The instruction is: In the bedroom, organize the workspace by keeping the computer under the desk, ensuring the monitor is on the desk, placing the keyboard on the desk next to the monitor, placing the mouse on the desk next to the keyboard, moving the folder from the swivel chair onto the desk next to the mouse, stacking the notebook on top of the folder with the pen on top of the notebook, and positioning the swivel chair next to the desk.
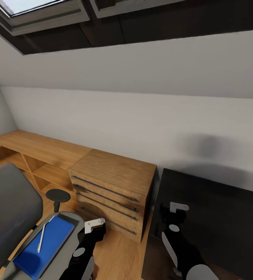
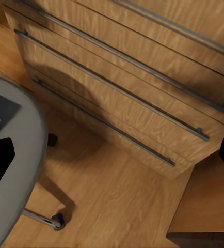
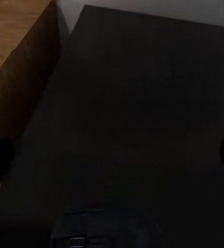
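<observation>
Folder (image 1: 44,245): bright blue, lies flat on the seat of the swivel chair (image 1: 9,210) at the lower left of the head view; it has yet to go to the desk, so the chair is probably serving as a carrier until then.
Pen (image 1: 42,235): a thin pale stick rests lengthwise on the folder, so lifting the folder as it lies would risk rolling it off.
Desk (image 1: 219,217): glossy black top at the lower right, against the white wall; the part in view is bare.
Wooden chest of drawers (image 1: 114,190): stands between chair and desk, just beside the desk's edge; the left wrist view looks at its long bar handles.
Left gripper (image 1: 93,225): hangs off the chair seat's edge above the floor, fingers spread at the sides of its wrist view, nothing between them, seemingly placed to reach the folder.
Right gripper (image 1: 177,210): hovers over the desk's near corner, fingers apart and empty, looking down on the black top.
Step in hand: likely the approach to picking the folder.
</observation>
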